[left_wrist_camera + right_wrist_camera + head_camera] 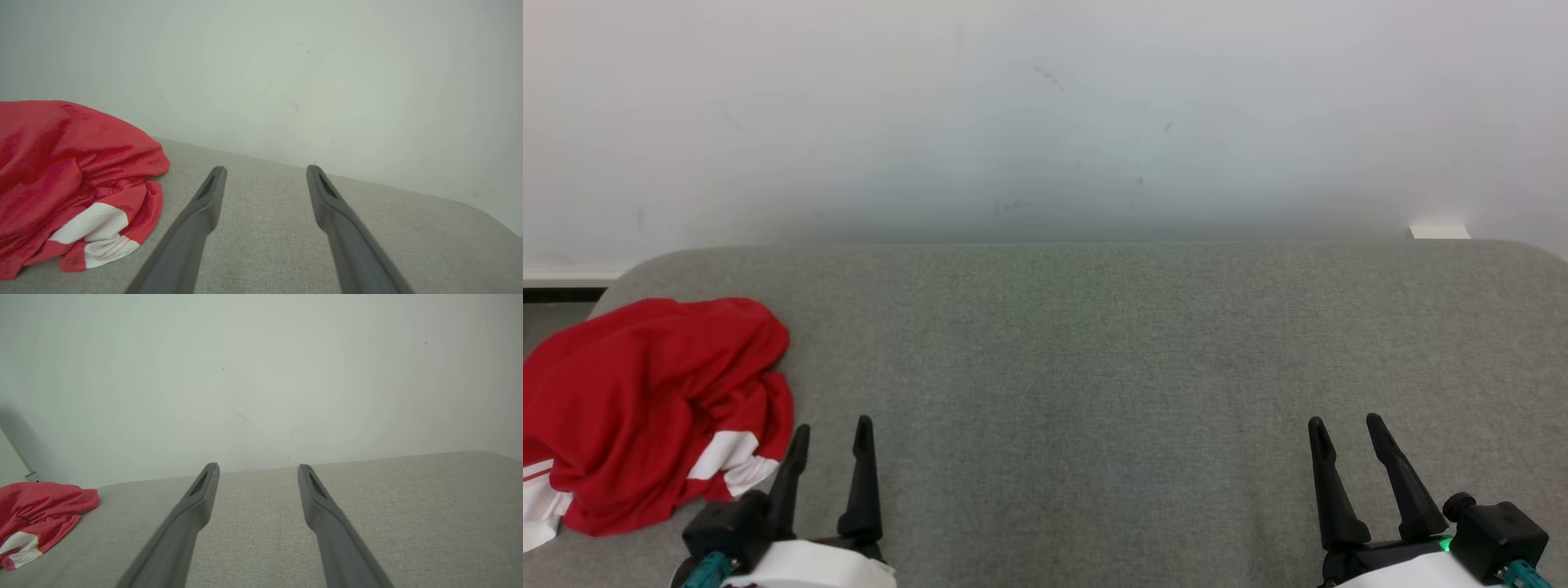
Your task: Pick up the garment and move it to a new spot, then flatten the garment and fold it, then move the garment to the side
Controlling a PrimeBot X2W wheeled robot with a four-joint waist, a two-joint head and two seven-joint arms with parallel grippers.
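One garment (645, 408), red with white panels, lay crumpled in a heap just to the left of the left gripper (833, 426). Its nearest white fold sat close beside that claw's left finger. In the left wrist view a strip of bare cloth separated the two, so they were apart. The left gripper's two dark fingers stood spread wide with nothing between them, pointing ahead over the grey fabric surface (1078, 351).

Well off to the right, the right gripper (1345, 421) was likewise splayed and empty. From it the garment lay far to the left, a small red mound at the surface's edge in the right wrist view. Whether either claw's fingers touched the fabric below could not be told.

Ahead of both claws the grey surface ended at a pale wall (1045, 122) marked with a few faint scuffs. A small white block (1439, 232) sat at that far edge, ahead and slightly right of the right gripper.
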